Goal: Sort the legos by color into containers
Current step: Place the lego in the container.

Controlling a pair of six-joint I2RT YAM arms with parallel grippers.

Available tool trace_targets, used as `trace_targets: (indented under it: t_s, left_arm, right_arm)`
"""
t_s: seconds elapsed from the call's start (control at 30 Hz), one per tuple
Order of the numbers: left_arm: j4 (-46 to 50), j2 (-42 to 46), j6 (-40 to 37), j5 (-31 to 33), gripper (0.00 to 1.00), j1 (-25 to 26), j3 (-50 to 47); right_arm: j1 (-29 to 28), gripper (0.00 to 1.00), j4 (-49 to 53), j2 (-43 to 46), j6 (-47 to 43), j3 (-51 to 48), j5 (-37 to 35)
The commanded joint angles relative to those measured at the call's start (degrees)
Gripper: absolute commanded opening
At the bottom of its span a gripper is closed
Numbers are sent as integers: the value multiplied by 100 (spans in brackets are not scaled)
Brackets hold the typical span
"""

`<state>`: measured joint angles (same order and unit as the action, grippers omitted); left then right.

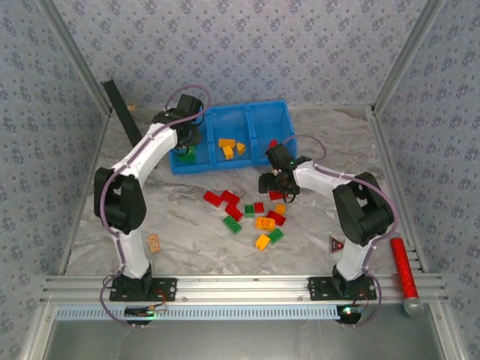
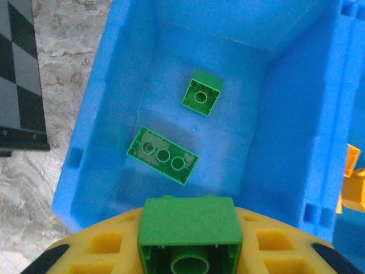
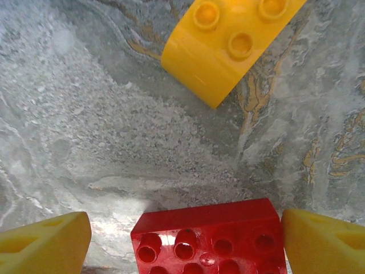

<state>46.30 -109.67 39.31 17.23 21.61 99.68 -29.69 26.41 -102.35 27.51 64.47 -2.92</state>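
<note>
A bright blue rectangular plastic bin (image 1: 247,112) of three side-by-side open compartments stands near the far edge of the grey marbled bench (image 1: 195,229), about midway along it. The left end effector (image 2: 188,254) hangs over the compartment nearest the bench's left edge, its yellow fingers (image 2: 97,248) clamped on a green studded plastic brick (image 2: 188,220) whose hollow underside faces the wrist camera. On that compartment's floor lie a square green brick (image 2: 202,93) and a longer green brick (image 2: 163,155), apart, both underside up. The middle compartment holds orange-yellow bricks (image 1: 229,146); the compartment nearest the right edge holds what seems a red brick (image 1: 273,143), partly hidden by the right arm (image 1: 330,184). The right end effector (image 3: 182,245) is low at the bench's centre, just in front of the bin, its jaws spread around a red studded brick (image 3: 208,237) lying studs up: one yellow pad (image 3: 325,240) touches or nearly touches the brick's end, the other stands clear. A rounded orange-yellow brick (image 3: 228,45) lies near it, apart. Other loose bricks (image 1: 264,223), red, green and orange-yellow, are scattered over the bench's centre, between bin and near edge. A tan flat tile (image 1: 154,241) lies toward the near left corner, a red-edged triangular sign (image 1: 336,244) beside the right arm's base, and a red glittery cylinder (image 1: 401,262) at the near right corner.
</note>
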Motion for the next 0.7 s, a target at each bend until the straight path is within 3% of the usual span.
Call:
trace_targets:
  t_s: [0.0,0.43,0.67]
  left_arm:
    - [378,-474,-350,58,15,-94,575]
    - [926,-2104,-604,-142,15,-288,2125]
    - [1175,-2533,-657,-232,19,-349,2486]
  right_arm:
    - [-62,88,344,-110,-201,183,-224]
    - [-75,84,522,-403,-578,326,-341]
    - [-98,73,584,-515,-654,338,-368]
